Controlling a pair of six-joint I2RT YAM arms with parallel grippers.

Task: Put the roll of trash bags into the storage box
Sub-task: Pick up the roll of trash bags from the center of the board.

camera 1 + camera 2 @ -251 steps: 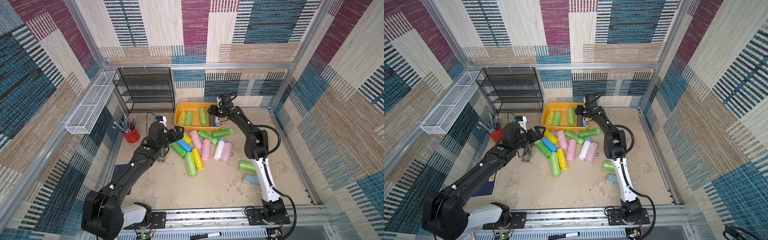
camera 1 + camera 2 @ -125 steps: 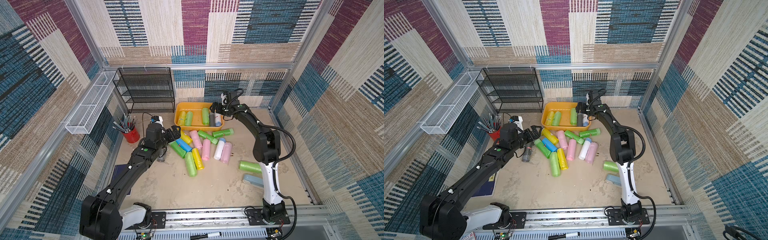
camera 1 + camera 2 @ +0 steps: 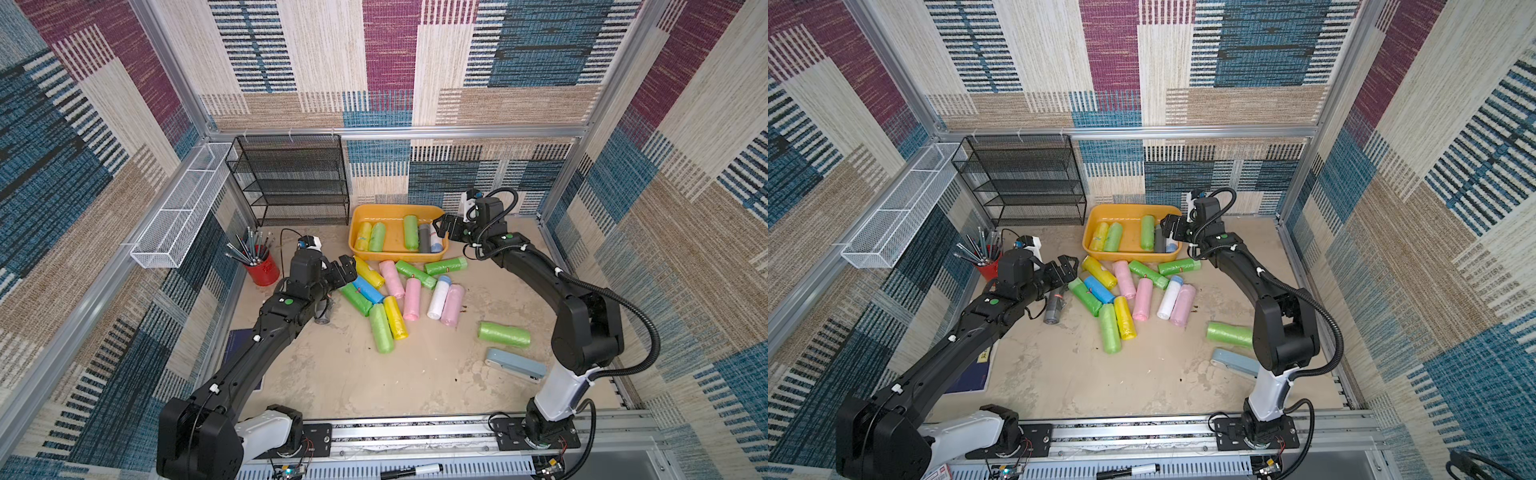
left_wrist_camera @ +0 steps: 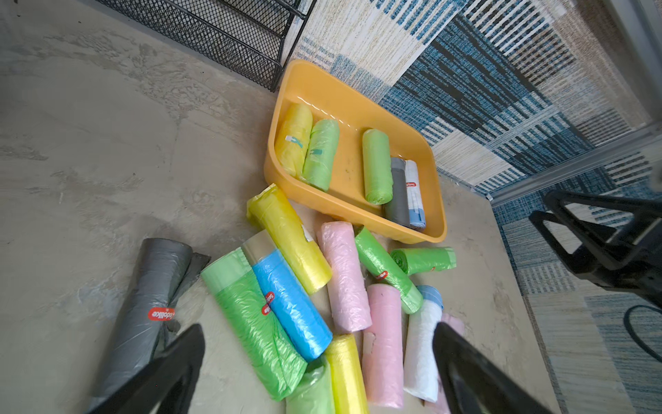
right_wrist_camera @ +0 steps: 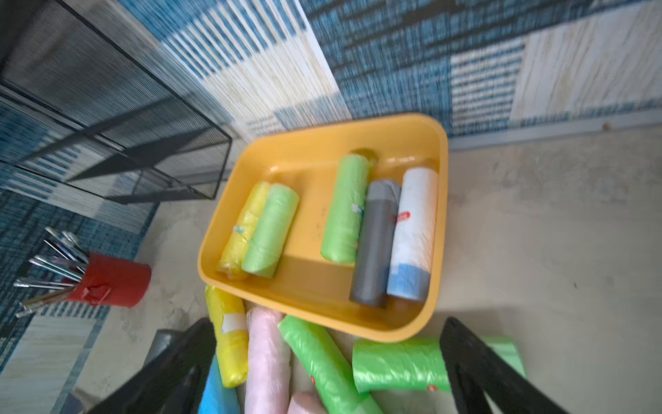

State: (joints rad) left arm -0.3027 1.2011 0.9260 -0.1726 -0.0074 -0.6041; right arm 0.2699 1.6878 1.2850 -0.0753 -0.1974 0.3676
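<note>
The storage box point(image 3: 392, 209) point(image 5: 315, 157), an orange-yellow tub, stands at the back and holds several rolls, among them a white-and-blue roll point(image 3: 435, 242) point(image 5: 413, 229) at its right end. My right gripper point(image 3: 448, 226) point(image 5: 326, 362) hovers open just right of and above that end, with nothing between its jaws. A pile of coloured rolls of trash bags point(image 3: 390, 291) point(image 4: 286, 297) lies on the floor in front of the box. My left gripper point(image 3: 344, 270) point(image 4: 318, 362) is open over the pile's left edge. A grey roll point(image 3: 1052, 305) point(image 4: 150, 294) lies beside it.
A black mesh rack point(image 3: 291, 183) stands left of the box, and a white wire basket point(image 3: 178, 208) hangs on the left wall. A red pencil cup point(image 3: 262, 270) sits by my left arm. A lone green roll point(image 3: 503, 334) and a blue-grey stapler point(image 3: 515, 365) lie near my right arm.
My right gripper has opened wide and drawn back up and to the right from over the box. My left arm has shifted slightly back to the left.
</note>
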